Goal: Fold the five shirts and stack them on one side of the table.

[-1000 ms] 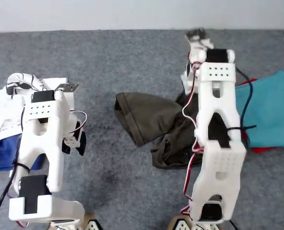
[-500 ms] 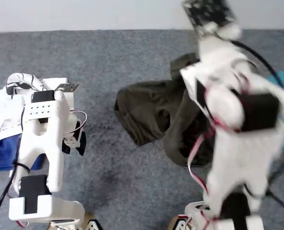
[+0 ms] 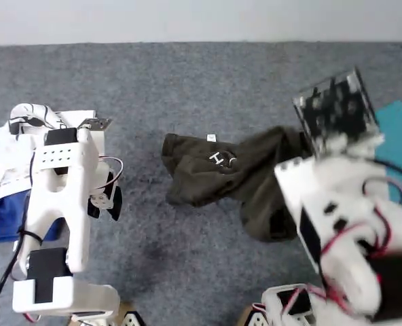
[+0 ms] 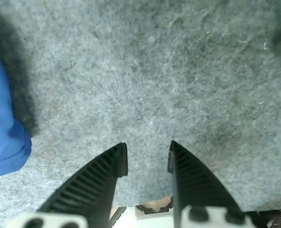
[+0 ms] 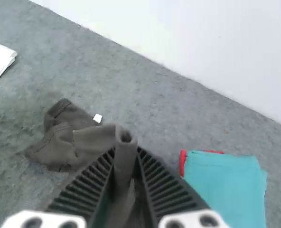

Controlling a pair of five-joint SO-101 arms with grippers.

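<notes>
Olive shirt sprawls centre-frame overhead; wrist-side we see right end effector clamping its fold, left end effector apart.

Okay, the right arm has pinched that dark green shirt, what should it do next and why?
Probably raise the right tool a bit higher and draw it away from the crumpled end. It is shut on one edge of the dark green shirt, while the rest lies bunched on the grey table, so the cloth likely needs stretching out before any fold.
</notes>
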